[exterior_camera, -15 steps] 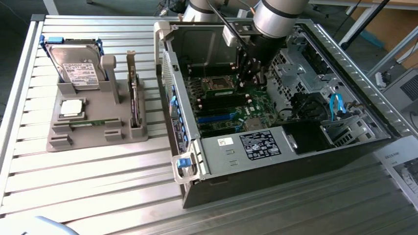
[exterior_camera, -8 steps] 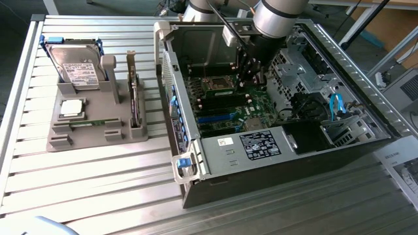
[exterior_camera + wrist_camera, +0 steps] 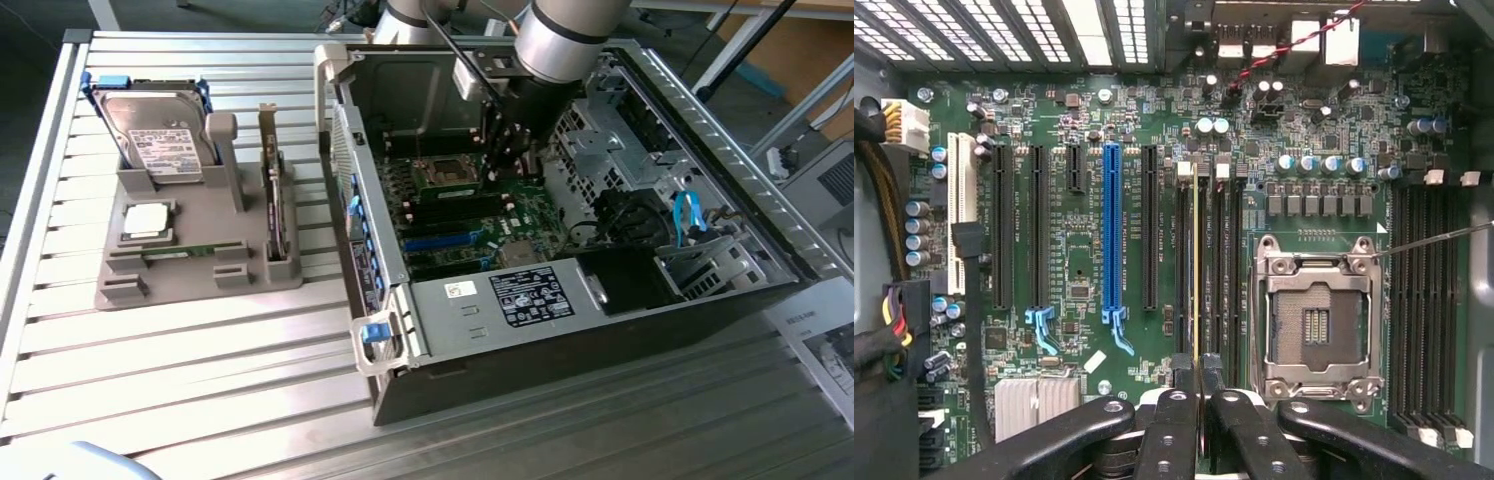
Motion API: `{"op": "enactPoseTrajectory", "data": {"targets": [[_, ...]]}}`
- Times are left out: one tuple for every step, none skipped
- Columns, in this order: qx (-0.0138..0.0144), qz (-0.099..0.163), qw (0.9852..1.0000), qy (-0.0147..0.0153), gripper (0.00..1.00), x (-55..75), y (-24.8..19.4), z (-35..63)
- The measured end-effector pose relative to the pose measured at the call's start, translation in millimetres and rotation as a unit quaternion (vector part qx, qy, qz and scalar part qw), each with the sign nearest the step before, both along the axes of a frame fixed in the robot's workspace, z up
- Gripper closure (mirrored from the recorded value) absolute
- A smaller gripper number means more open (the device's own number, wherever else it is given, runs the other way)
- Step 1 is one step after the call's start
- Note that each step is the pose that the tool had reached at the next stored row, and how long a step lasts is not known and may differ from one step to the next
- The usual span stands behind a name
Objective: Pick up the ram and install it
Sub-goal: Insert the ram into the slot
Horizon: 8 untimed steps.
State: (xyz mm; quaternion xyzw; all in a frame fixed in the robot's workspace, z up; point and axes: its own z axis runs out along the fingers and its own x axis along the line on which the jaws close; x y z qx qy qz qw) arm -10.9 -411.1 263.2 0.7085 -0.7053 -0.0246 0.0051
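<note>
Presently, item under handling: the ram [image 3: 1197, 260], seen edge-on as a thin pale line in the wrist view and pinched between the fingertips of the gripper [image 3: 1199, 372], whose jaws are drawn narrow upon it. Location: inside the open computer case [image 3: 400, 330], over the motherboard [image 3: 1084, 120], running along one of the memory slots [image 3: 1226, 270] in the bank between the empty processor socket [image 3: 1316, 325] and the long expansion slots, among them a blue slot [image 3: 1112, 230]. In the exterior view the gripper [image 3: 514, 165] hangs from the arm over that same region of the board. Whether the stick's lower edge already touches the slot or stands just above it cannot be told. Step in hand, by judgement: installation, with pick-up done and the stick lined up lengthwise with its slot. Requirement for seating, by judgement: the stick kept parallel to the slot and upright, pressed straight and evenly along its length, and the white end latches [image 3: 1222, 171] standing open; their position cannot be made out. Also present, well apart on the table [image 3: 200, 400] at the exterior view's left: a grey fixture [image 3: 174, 285] carrying a hard drive [image 3: 158, 135], a square silver processor chip [image 3: 147, 222] and an upright expansion card [image 3: 276, 210].
</note>
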Motion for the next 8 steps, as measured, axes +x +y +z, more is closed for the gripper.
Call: {"op": "enactPoseTrajectory", "data": {"targets": [[0.0000, 0.000, 1.0000, 0.0000, 0.88, 0.0, 0.0, -0.8], [0.0000, 0.000, 1.0000, 0.0000, 0.88, 0.0, 0.0, -1.5], [0.0000, 0.000, 1.0000, 0.0000, 0.88, 0.0, 0.0, -2.3], [0.0000, 0.000, 1.0000, 0.0000, 0.88, 0.0, 0.0, -3.0], [0.0000, 0.000, 1.0000, 0.0000, 0.88, 0.0, 0.0, -3.8], [0.0000, 0.000, 1.0000, 0.0000, 0.88, 0.0, 0.0, -4.4], [0.0000, 0.000, 1.0000, 0.0000, 0.88, 0.0, 0.0, -5.4], [-0.0001, 0.000, 1.0000, 0.0000, 0.88, 0.0, 0.0, -5.3]]}}
